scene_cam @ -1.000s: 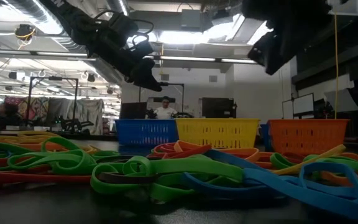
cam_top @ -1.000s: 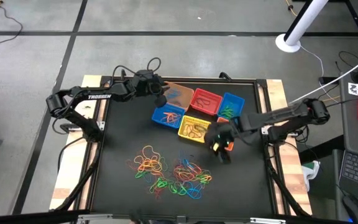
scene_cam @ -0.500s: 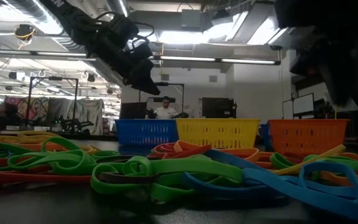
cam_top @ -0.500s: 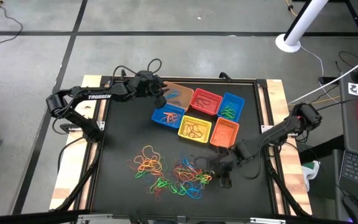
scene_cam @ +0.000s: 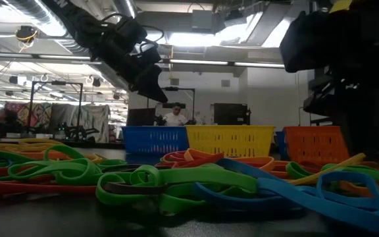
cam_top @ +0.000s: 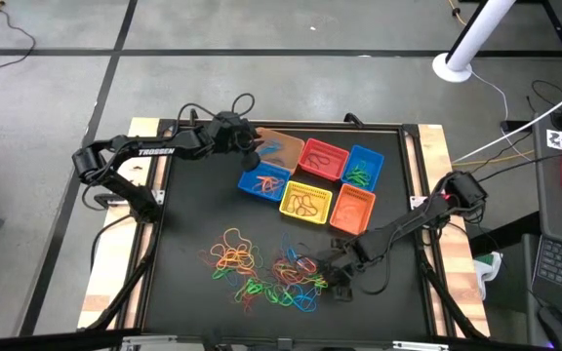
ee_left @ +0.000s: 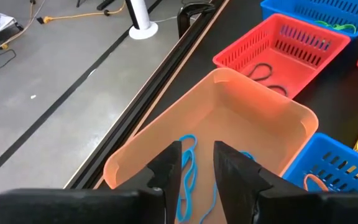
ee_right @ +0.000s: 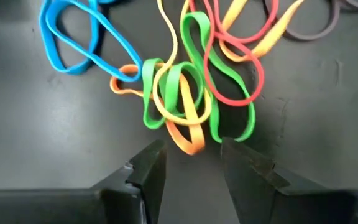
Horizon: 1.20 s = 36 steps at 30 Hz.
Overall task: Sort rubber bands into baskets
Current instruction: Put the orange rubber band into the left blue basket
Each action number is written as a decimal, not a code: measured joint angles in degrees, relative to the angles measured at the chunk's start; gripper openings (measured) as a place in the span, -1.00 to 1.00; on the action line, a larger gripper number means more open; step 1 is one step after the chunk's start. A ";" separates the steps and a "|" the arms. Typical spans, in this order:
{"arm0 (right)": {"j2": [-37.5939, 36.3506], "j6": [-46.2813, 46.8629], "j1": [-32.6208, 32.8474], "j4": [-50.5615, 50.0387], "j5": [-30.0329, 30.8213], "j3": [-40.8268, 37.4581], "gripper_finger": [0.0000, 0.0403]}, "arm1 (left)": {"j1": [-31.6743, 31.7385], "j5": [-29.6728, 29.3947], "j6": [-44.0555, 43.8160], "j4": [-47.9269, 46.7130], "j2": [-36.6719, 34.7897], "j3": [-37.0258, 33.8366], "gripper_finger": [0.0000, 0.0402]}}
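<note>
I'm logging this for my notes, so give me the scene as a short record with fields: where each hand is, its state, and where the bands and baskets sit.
left hand: above the tan-orange basket, fingers apart, a blue band lying in the basket beyond them
right hand: open, low over the loose rubber bands, nothing held
nearest bands to right hand: tangled green, yellow and orange loops
baskets: cluster at the table's far side, bands in several

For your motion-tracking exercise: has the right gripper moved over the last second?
Yes. In the high view the right gripper has left the orange basket and come toward the near edge, to the rubber bands pile.
</note>
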 joint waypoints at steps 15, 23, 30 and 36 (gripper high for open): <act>0.00 1.47 0.00 0.28 0.55 0.02 -0.24 | -2.61 0.07 1.67 -0.07 0.00 -0.18 -0.56; 0.80 1.45 0.00 0.11 0.53 0.01 -0.55 | -4.73 0.09 3.49 0.16 0.00 -0.18 -0.56; 3.30 1.41 -0.07 0.45 -2.47 0.20 -0.86 | -5.62 0.13 3.68 0.32 0.00 -0.18 -0.56; 3.13 1.41 -0.07 0.34 -2.88 0.29 -0.94 | -5.68 0.11 3.65 0.35 0.00 -0.18 -0.56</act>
